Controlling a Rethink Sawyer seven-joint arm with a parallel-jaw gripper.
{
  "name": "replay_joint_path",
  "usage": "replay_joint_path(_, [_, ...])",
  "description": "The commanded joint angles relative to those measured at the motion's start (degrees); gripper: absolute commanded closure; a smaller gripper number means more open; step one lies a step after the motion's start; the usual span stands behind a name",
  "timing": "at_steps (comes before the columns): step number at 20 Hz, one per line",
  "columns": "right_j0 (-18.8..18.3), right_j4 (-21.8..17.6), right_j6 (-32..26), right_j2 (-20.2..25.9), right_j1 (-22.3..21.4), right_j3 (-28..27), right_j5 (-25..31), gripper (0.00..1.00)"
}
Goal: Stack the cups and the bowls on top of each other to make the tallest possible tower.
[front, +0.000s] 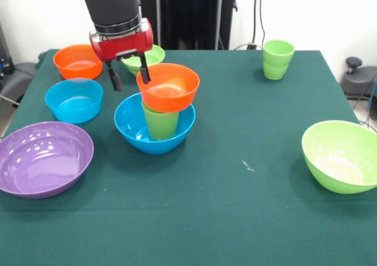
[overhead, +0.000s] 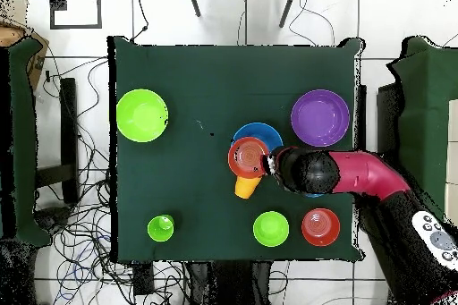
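Tower mid-table: blue bowl at bottom, green cup standing in it, orange bowl tilted on the cup. Purple bowl nearer, left of the tower. Gripper just left of the tower, fingers spread, one at the orange bowl's rim, gripping nothing.

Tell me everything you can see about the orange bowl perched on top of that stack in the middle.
The small, round, glossy orange plastic bowl is empty and sits mouth up, tilted slightly, on the rim of an upright green plastic cup standing inside a blue plastic bowl. The robot's end effector is at its rim: one dark finger meets the edge, the other hangs outside, apart, so the end effector looks open.
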Motion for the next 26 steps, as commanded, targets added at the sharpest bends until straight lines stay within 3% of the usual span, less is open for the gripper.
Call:
replay_joint_path(1, [2.9, -4.5, -2.8, -2.0, 1.8, -2.9, 1.4, 0.00])
replay_joint_path(5, [1.8, -4.1, -3.5, -1.6, 0.1, -1.7, 2.0, 0.00])
replay_joint_path(10, [-0.9, 0.0, -6.6, 1.2, -4.9, 0.0, 7.0, 0.00])
replay_joint_path(15, [1.0, -0.7, -4.6, -0.2, -5.7, -2.2, 8.7, 0.00])
replay_joint_path(17, [2.0, 0.6, -2.1, -1.1, -5.0, -3.3, 10.1, 0.00])
replay_joint_path(19, [1.9, 4.6, 0.3, -0.9, -4.0, -3.6, 13.0, 0.00])
replay_joint_path(26, [3.0, 5.8, 1.5, -1.8, -5.8, -4.8, 13.2, 0.00])
